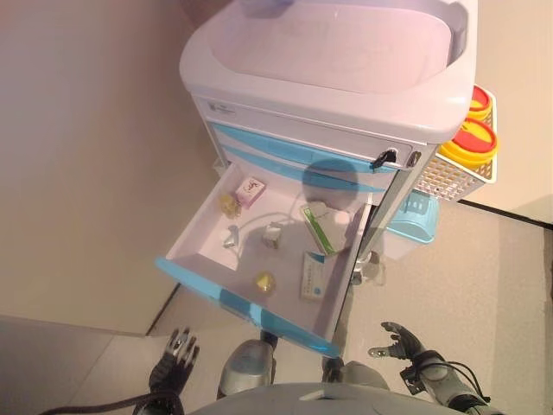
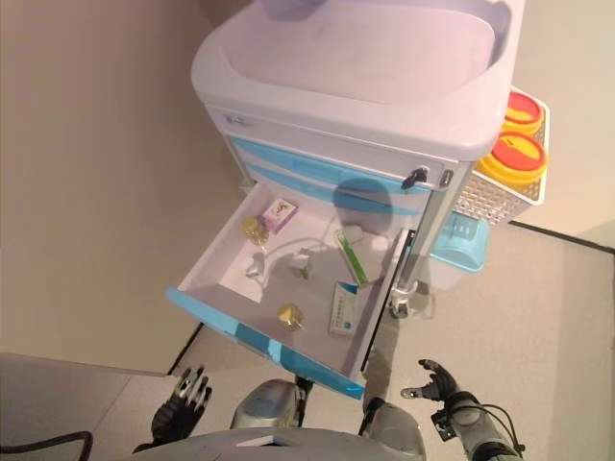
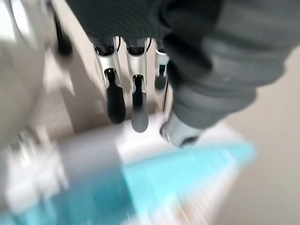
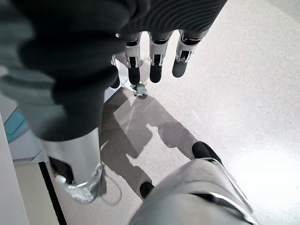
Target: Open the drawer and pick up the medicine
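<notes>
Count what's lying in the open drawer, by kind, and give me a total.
Medicine boxes: 3, a pink box, a green box, a white box
Gold-capped vials: 2, one by the pink box, one near the drawer front
Small grey pieces: 2, too small to identify
Total: 7

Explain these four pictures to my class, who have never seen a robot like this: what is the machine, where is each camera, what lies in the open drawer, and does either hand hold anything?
A humanoid robot looks down through two head cameras at a medical cart. Its lowest blue-fronted drawer is pulled open. Inside lie a pink box, a green-edged box, a white-and-blue box, two small golden items and other small bits. A white side basket holds yellow, red-lidded containers. The other two pictures come from wrist cameras, looking along each hand. The left hand and right hand hang low before the cart, fingers relaxed, holding nothing. No medicine is picked up yet.
</notes>
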Motion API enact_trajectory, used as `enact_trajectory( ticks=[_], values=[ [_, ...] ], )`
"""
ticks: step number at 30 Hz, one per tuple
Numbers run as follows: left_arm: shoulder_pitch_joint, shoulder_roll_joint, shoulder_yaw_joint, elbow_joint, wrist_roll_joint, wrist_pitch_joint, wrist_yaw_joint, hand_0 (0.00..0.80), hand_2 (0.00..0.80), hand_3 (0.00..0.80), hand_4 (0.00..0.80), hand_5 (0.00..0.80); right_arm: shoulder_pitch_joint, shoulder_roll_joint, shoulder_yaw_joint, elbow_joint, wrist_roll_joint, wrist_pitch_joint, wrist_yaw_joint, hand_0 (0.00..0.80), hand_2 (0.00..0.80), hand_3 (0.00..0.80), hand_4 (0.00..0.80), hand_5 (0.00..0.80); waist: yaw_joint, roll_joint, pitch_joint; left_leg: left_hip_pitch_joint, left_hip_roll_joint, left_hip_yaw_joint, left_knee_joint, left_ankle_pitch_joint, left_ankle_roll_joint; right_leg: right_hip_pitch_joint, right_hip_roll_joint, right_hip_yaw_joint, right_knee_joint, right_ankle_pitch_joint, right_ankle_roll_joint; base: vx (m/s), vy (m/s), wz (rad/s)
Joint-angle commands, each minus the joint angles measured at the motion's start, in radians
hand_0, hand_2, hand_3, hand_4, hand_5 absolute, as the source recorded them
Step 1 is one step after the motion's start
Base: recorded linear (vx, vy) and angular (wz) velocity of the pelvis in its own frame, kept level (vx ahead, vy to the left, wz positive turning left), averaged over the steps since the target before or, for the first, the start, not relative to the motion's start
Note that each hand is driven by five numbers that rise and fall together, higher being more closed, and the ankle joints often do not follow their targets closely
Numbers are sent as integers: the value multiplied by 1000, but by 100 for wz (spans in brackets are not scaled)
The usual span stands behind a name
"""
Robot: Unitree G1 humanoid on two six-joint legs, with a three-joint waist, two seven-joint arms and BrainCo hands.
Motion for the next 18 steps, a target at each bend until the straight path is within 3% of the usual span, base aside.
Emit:
enact_trajectory(
  ticks=[1,5,9,11,16,18],
  values=[
    [-21,56,2,43,304,-60,170,0,0,0,0,0,-31,5,-26,-1,-17,-42,-38,0,0,0,0,0,10,-56,15,-31,-41,-7,59,-47,5,57,-7,72,-126,116,51,0,67,2],
    [-58,74,-81,108,548,-32,281,0,0,0,0,0,-31,2,-30,16,-65,-8,-124,0,0,0,0,0,-12,-66,-14,-25,-52,12,40,-60,17,57,-9,87,-163,134,66,17,72,-2],
    [-86,93,-159,127,720,6,309,0,0,0,0,0,-38,-19,-45,-9,-17,6,-318,0,0,0,0,0,-30,-75,-39,-13,-56,33,19,-72,32,59,-4,106,-192,149,79,31,35,-16],
    [-86,98,-180,124,738,15,307,0,0,0,0,0,-34,-27,-59,-50,-2,4,-358,0,0,0,0,0,-37,-78,-43,-9,-55,42,14,-75,37,60,-1,112,-200,154,81,13,8,-9],
    [-50,87,-253,105,803,25,302,0,0,0,0,0,39,-73,-88,-535,-106,38,-466,0,0,0,0,0,-92,-94,-59,8,-58,94,-20,-92,62,48,10,154,-247,188,95,4,31,-19],
    [-39,79,-262,116,841,18,310,0,0,0,0,0,69,-79,-96,-697,-172,-21,-465,0,0,0,0,0,-114,-100,-68,16,-59,112,-40,-94,70,42,13,165,-263,201,104,-2,35,-31]
  ],
)
